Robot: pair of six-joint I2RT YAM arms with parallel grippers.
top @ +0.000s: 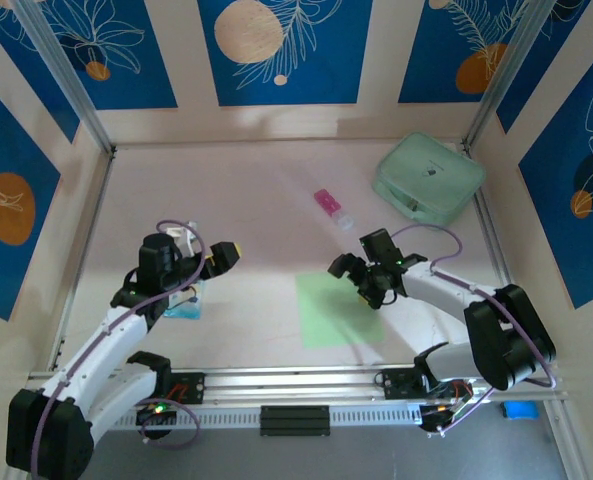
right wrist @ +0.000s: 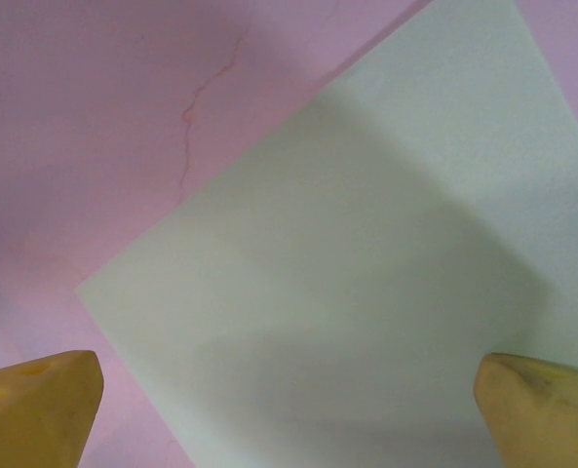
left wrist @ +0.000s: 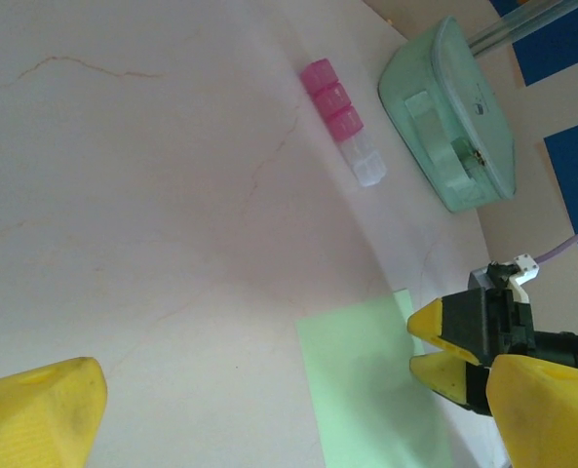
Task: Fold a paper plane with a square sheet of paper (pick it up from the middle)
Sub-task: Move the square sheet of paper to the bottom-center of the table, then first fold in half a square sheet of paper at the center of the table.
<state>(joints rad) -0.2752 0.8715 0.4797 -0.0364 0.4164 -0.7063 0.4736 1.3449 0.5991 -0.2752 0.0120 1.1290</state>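
One paper sheet [top: 338, 308], one mint case [top: 428, 178], one pink tube [top: 332, 208], perhaps one packet [top: 189, 303].

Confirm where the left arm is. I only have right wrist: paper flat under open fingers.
Observer: Left of the paper, off the sheet. The left gripper is open and empty.
Operator: Anything close to the paper?
Observer: A pink tube lies beyond its far edge, not touching it.
Operator: Anything else back there?
Observer: A mint case sits in the far right corner, well apart from the paper.
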